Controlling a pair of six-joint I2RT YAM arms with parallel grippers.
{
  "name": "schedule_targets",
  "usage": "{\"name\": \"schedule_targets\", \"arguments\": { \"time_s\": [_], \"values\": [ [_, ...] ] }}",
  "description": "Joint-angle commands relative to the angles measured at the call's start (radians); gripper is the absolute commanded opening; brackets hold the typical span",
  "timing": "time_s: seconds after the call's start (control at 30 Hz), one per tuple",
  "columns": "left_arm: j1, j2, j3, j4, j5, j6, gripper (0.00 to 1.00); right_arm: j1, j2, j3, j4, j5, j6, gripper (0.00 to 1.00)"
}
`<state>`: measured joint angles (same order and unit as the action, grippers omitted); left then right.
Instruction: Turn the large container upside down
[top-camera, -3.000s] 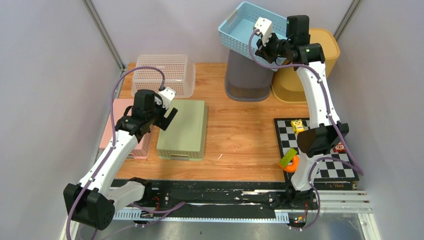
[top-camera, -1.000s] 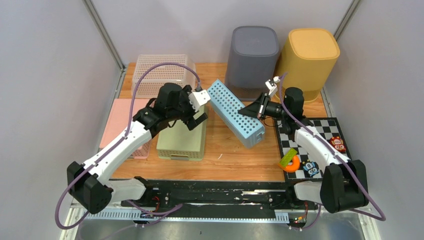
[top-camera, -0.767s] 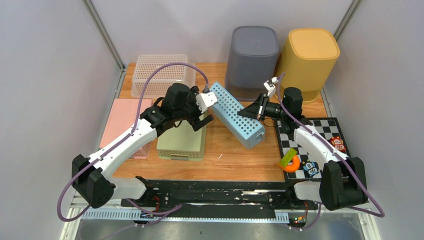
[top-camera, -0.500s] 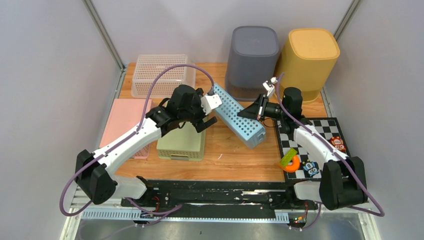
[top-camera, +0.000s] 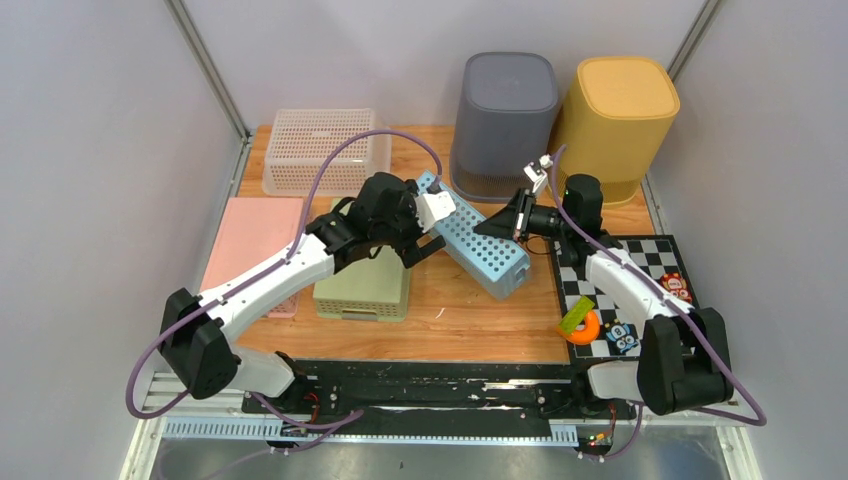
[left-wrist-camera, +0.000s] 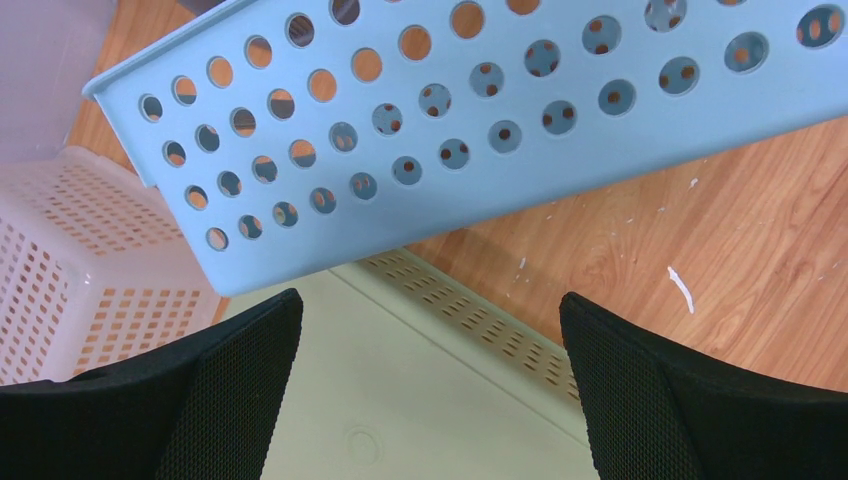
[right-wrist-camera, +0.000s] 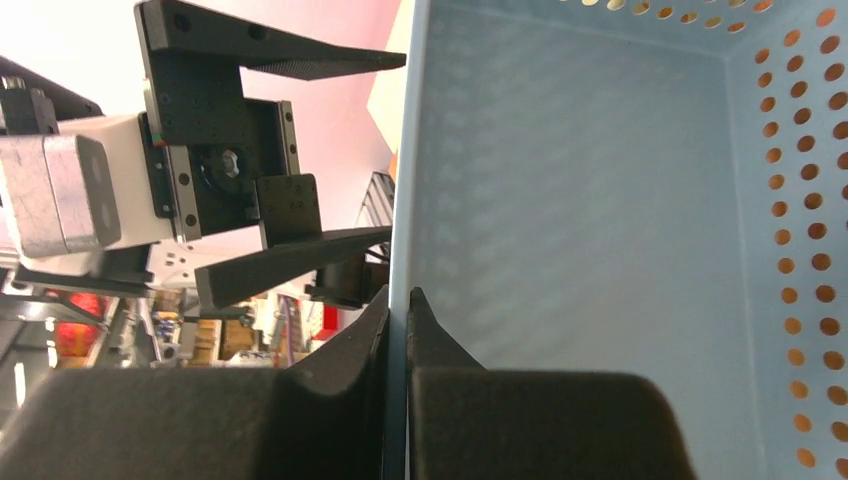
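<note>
The blue basket (top-camera: 478, 238) stands tipped on its side in front of the grey bin (top-camera: 505, 110), its rim pinched by the right gripper (top-camera: 497, 224). The left gripper (top-camera: 422, 240) gapes wide just beside it.

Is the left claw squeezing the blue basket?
No, the left gripper is wide open in its wrist view, and the blue basket lies beyond its tips, not between them.
</note>
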<state>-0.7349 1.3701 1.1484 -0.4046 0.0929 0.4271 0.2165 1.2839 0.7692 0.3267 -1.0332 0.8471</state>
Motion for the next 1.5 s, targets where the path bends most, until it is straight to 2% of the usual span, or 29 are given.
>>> {"name": "schedule_targets", "arguments": {
  "time_s": [0.0,0.07,0.3,0.47,0.63,0.93,1.13,1.23,1.3,1.47],
  "values": [
    [-0.009,0.005,0.043,0.012,0.006,-0.03,1.0,-0.003,0.026,-0.022,0.198,-0.012,0.222,0.03],
    [-0.009,0.001,0.046,0.009,0.011,-0.03,1.0,-0.009,0.031,-0.055,0.274,0.013,0.318,0.03],
    [-0.011,0.008,0.053,-0.001,0.042,-0.025,1.0,-0.029,-0.004,-0.105,0.244,0.08,0.366,0.03],
    [-0.011,0.007,0.067,-0.012,0.047,-0.017,1.0,-0.127,-0.03,-0.169,0.168,0.113,0.342,0.03],
    [-0.012,-0.004,0.07,-0.017,0.045,-0.014,1.0,-0.224,0.01,-0.144,0.073,0.07,0.271,0.03],
    [-0.011,-0.022,0.06,-0.016,0.038,-0.014,1.0,-0.311,0.062,-0.103,-0.038,0.002,0.175,0.17],
    [-0.012,-0.014,0.067,-0.016,0.048,-0.02,1.0,-0.313,0.07,-0.013,-0.165,-0.052,0.013,0.28],
    [-0.012,-0.001,0.077,-0.023,0.053,-0.023,1.0,-0.321,0.063,0.024,-0.24,-0.051,-0.054,0.3],
    [-0.012,0.007,0.082,-0.024,0.053,-0.023,1.0,-0.331,0.057,0.03,-0.244,-0.05,-0.053,0.27],
    [-0.014,0.013,0.091,-0.031,0.056,-0.027,1.0,-0.357,0.04,0.034,-0.278,-0.032,-0.038,0.09]
  ]
}}
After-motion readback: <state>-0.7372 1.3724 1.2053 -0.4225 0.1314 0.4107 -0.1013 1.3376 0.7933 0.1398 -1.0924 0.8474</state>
